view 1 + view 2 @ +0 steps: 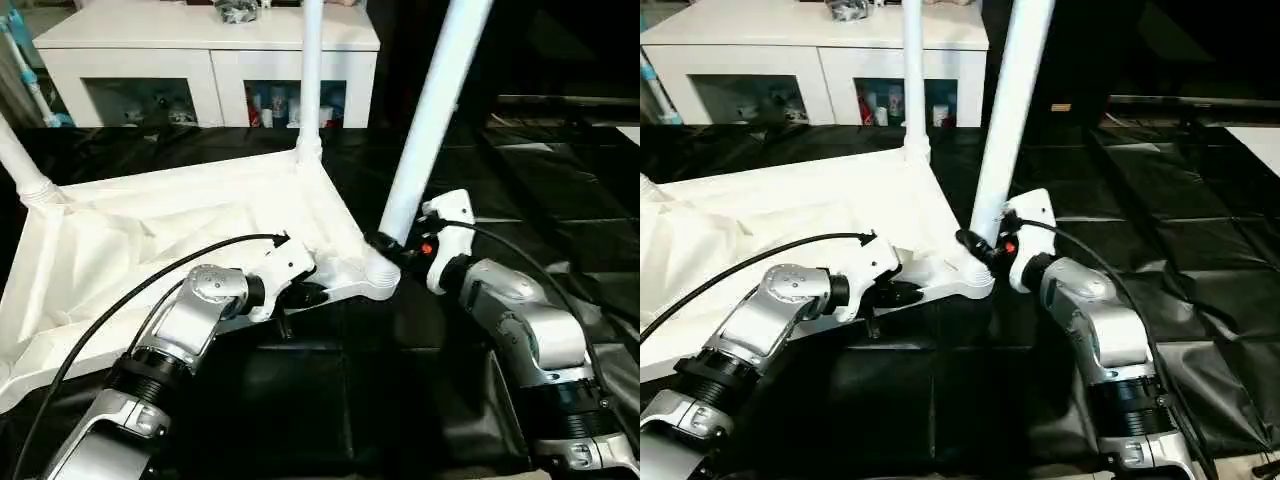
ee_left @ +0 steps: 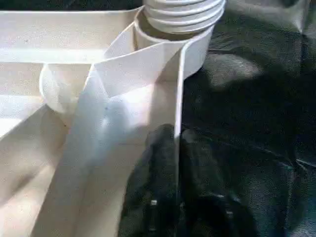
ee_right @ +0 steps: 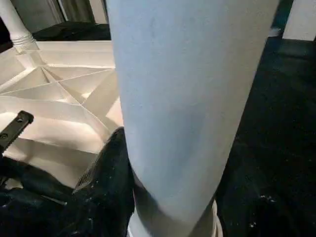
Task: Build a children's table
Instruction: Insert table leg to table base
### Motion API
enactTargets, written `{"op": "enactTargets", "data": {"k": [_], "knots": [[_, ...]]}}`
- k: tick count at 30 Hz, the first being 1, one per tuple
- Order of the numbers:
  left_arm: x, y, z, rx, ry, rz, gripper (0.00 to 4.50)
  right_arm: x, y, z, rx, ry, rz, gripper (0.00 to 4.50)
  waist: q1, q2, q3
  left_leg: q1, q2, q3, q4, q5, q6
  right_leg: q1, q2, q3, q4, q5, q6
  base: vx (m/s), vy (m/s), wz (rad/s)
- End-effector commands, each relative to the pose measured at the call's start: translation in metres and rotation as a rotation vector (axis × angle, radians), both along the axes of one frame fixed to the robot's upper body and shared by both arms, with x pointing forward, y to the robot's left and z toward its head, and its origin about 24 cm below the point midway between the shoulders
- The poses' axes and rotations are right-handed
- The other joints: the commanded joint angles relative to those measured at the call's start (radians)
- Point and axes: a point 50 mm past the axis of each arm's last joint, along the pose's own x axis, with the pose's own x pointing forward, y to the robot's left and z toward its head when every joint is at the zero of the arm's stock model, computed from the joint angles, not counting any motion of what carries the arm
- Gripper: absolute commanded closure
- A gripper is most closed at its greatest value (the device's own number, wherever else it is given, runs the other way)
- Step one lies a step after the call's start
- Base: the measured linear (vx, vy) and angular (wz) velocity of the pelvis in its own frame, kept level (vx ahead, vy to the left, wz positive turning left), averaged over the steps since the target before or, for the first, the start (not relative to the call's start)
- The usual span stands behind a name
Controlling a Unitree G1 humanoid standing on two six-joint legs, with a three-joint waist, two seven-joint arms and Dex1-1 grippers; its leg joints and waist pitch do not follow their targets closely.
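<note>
Left wrist view, pincer [image 2: 175, 163] clamping tabletop rim [image 2: 178, 89]

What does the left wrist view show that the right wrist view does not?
Left wrist view: the left hand pinching the table top's side wall, and the leg's ribbed foot in the corner socket.
Right wrist view: the right hand's finger against the leg's smooth shaft, and a far leg.
Both: the ribbed underside.

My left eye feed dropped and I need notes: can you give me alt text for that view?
The right gripper holds a leaning white leg at the near corner socket of the upturned tabletop. The left gripper pinches the top's near rim. Two more legs stand in other corners.
</note>
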Motion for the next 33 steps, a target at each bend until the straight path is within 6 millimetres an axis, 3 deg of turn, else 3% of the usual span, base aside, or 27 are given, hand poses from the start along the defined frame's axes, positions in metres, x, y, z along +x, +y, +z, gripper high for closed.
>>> {"op": "enactTargets", "data": {"k": [1,3,5,12,23,28,33], "knots": [[-0.003,0.001,-0.005,0.011,0.031,0.010,3.92,0.001,0.002,0.012,0.010,-0.056,0.015,2.64,0.006,-0.011,-0.063,-0.001,0.042,-0.015,-0.071,-0.186,0.023,0.052,-0.083,0.053,-0.085,-0.333,-0.155,0.000,0.000,0.00],[-0.001,0.000,-0.003,0.015,0.010,0.019,3.55,0.001,0.004,0.012,0.011,-0.055,0.018,2.64,0.006,-0.012,-0.063,-0.001,0.043,-0.015,-0.072,-0.179,0.024,0.051,-0.081,0.054,-0.084,-0.314,-0.160,0.000,0.000,0.00],[0.001,-0.001,-0.002,0.020,0.000,0.034,3.46,0.000,0.004,0.012,0.012,-0.055,0.021,2.64,0.008,-0.011,-0.063,0.000,0.043,-0.014,-0.071,-0.177,0.025,0.051,-0.081,0.054,-0.083,-0.298,-0.165,0.000,0.000,0.00],[0.004,-0.006,-0.002,0.028,0.022,0.038,3.47,0.001,0.005,0.013,0.004,-0.057,0.027,2.64,0.009,-0.014,-0.061,0.000,0.041,-0.014,-0.072,-0.188,0.022,0.050,-0.081,0.054,-0.087,-0.331,-0.151,0.000,0.000,0.00],[0.008,-0.011,-0.003,0.037,0.058,-0.003,3.47,0.000,0.004,0.013,-0.001,-0.057,0.029,2.64,0.013,-0.011,-0.061,0.001,0.042,-0.016,-0.073,-0.197,0.019,0.051,-0.083,0.054,-0.089,-0.333,-0.153,0.000,0.000,0.00],[0.009,-0.015,-0.001,0.025,0.068,-0.020,3.47,-0.001,0.004,0.012,0.001,-0.054,0.027,2.64,0.013,-0.006,-0.063,0.000,0.043,-0.016,-0.073,-0.184,0.020,0.052,-0.083,0.054,-0.085,-0.295,-0.166,0.000,0.000,0.00],[0.010,-0.020,0.006,-0.030,0.058,-0.035,3.47,-0.002,0.004,0.012,0.003,-0.054,0.024,2.64,0.014,-0.009,-0.065,-0.004,0.044,-0.015,-0.072,-0.169,0.026,0.056,-0.084,0.054,-0.081,-0.256,-0.182,0.000,0.000,0.00]]}}
